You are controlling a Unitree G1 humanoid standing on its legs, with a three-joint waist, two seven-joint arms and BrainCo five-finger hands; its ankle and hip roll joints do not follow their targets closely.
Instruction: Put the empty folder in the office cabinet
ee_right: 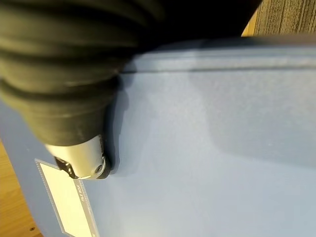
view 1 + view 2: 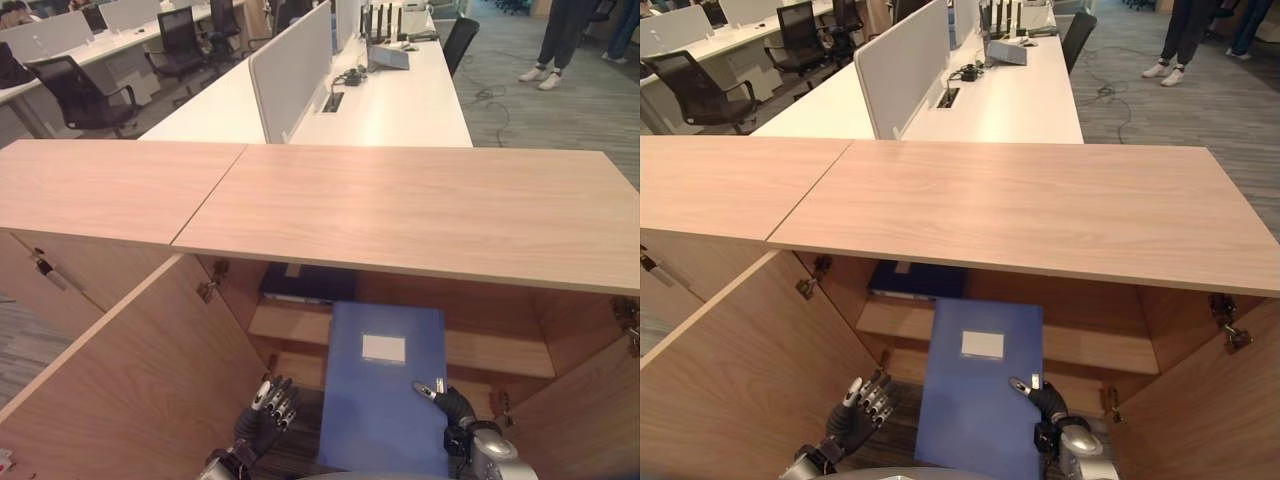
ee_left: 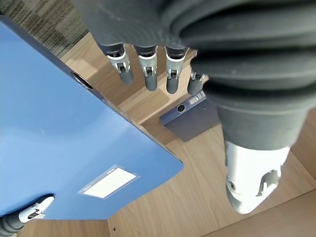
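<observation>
A blue folder [image 2: 385, 400] with a white label lies tilted in the open office cabinet's mouth, its far end pointing at the inner shelf [image 2: 495, 352]. My right hand [image 2: 456, 410] grips its near right edge, the thumb [image 1: 84, 160] pressed on the top face while the other fingers are hidden beneath. To the folder's left my left hand [image 2: 263, 412] hovers open, fingers [image 3: 148, 69] relaxed and apart from the folder's spine [image 3: 79, 81].
A dark folder [image 2: 308, 283] lies flat on the upper shelf at the back left. Cabinet doors stand open on the left [image 2: 130, 380] and the right [image 2: 590, 410]. The wooden top [image 2: 400, 210] overhangs. Behind it are white desks [image 2: 390, 105], chairs [image 2: 75, 90] and a person's legs [image 2: 555, 45].
</observation>
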